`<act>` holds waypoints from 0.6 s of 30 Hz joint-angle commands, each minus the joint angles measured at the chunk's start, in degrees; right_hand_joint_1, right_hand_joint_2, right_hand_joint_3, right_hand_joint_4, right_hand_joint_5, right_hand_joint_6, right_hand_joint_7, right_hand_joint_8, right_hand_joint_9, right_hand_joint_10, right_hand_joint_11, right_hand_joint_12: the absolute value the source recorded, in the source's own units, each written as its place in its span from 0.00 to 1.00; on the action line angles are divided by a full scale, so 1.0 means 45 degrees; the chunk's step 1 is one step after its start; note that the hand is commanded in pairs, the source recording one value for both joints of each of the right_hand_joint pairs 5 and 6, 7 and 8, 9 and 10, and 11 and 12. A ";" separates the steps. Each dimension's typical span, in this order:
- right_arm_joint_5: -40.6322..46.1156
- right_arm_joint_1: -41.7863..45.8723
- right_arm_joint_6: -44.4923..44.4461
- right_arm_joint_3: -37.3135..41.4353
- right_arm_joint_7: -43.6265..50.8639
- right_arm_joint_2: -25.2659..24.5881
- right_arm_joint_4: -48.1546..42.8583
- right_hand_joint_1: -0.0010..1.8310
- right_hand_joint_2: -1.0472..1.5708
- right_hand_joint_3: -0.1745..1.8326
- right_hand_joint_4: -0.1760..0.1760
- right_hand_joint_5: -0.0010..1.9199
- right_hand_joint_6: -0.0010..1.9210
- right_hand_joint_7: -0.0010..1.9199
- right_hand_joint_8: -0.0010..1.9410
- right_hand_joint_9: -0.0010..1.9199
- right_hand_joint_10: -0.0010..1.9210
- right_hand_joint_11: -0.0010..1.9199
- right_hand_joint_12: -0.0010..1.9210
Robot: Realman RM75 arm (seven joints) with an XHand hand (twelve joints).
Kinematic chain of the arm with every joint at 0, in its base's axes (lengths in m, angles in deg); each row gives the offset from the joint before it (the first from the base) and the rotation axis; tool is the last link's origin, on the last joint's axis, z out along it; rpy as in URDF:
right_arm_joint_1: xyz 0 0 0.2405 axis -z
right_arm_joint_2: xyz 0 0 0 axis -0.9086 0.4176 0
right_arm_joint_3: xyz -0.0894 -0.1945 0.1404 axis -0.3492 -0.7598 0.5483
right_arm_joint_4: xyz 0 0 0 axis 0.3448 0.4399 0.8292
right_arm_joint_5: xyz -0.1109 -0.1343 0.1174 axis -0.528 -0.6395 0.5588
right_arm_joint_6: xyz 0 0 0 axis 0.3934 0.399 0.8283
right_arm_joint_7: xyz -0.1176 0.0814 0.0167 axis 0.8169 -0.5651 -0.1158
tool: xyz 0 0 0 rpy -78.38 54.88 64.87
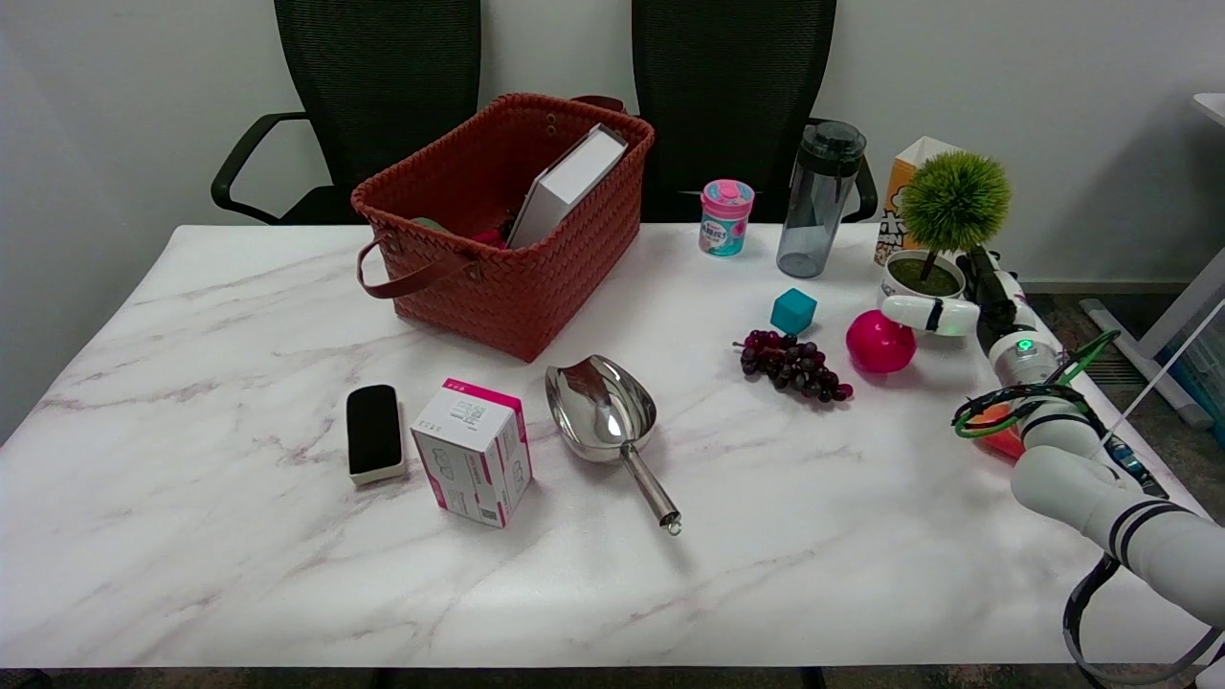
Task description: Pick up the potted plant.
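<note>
The potted plant (933, 251) stands at the table's far right: a round green tuft on a thin stem in a small white pot. My right hand (965, 304) reaches in from the lower right and is open around the pot, not gripping it. One white finger (926, 313) lies across the pot's front lower side, and the black palm is against its right side. The pot's base is hidden behind that finger, so I cannot tell whether it rests on the table or is lifted off it.
A pink ball (879, 346) sits just in front of the pot, with grapes (792, 364) and a teal cube (793, 311) to its left. Behind are an orange-white carton (901, 182), a dark bottle (819, 201) and a pink-lidded tub (725, 217). Farther left are a woven basket (574, 277), a scoop (608, 411), a box (474, 450) and an eraser (372, 433).
</note>
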 commanded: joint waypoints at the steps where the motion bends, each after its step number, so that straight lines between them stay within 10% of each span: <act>1: 0.0000 -0.0059 -0.0051 0.0052 0.0158 -0.0026 0.0077 0.66 0.35 0.28 0.50 0.00 0.00 0.05 0.05 0.08 0.08 0.00 0.00; 18: 0.0036 0.0012 -0.0052 0.0194 0.0158 -0.0026 0.0113 0.68 0.49 0.33 0.50 0.00 0.00 0.10 0.10 0.15 0.15 0.10 0.10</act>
